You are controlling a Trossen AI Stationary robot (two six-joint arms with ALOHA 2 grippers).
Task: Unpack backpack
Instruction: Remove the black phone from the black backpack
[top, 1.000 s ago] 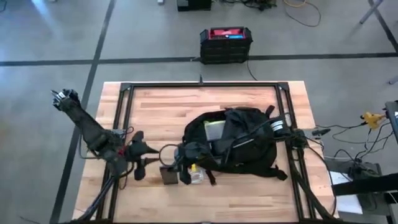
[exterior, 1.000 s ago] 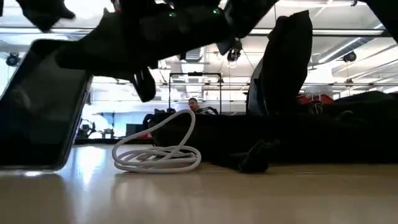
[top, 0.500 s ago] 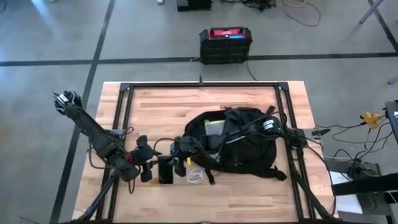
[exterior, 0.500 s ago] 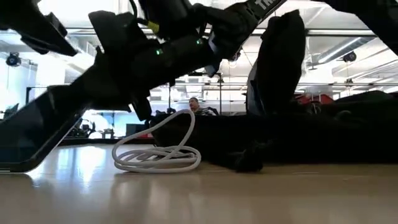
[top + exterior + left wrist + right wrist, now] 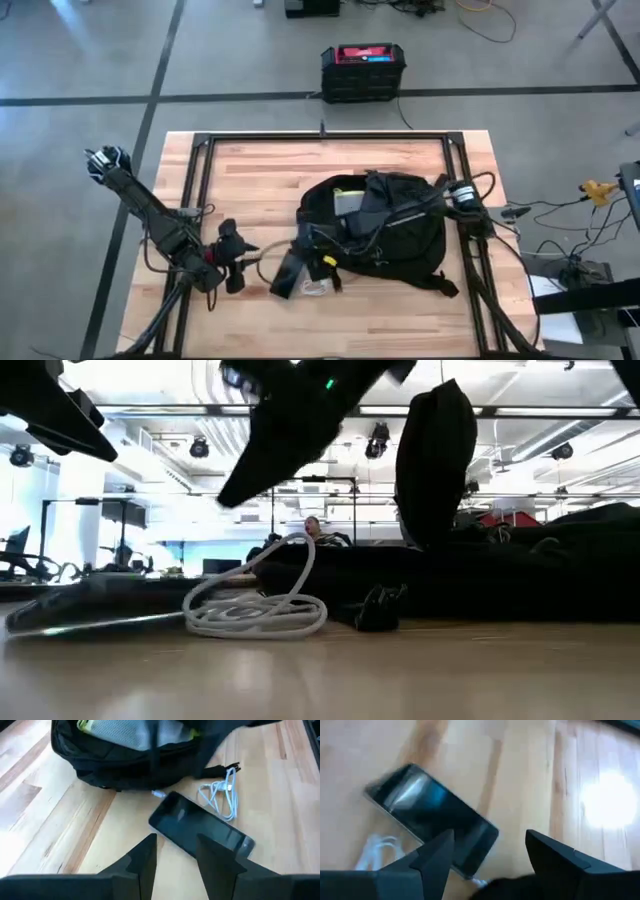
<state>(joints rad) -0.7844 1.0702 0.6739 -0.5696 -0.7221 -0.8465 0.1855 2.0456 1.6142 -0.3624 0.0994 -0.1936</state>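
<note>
Backpack [image 5: 385, 225] sits right of centre in the high view, mouth open for unpacking. Phone [image 5: 200, 826] and white cable [image 5: 221, 796] lie flat beside it. Left gripper [image 5: 175, 865] and right gripper [image 5: 487, 862] hover above, fingers spread, empty.

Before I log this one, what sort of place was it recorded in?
Probably a robotics lab or workshop hall. The wooden table with the backpack stands on a bare concrete floor with taped lines and loose cables; the low view shows a long open room with ceiling lights, ducts and equipment racks.
</note>
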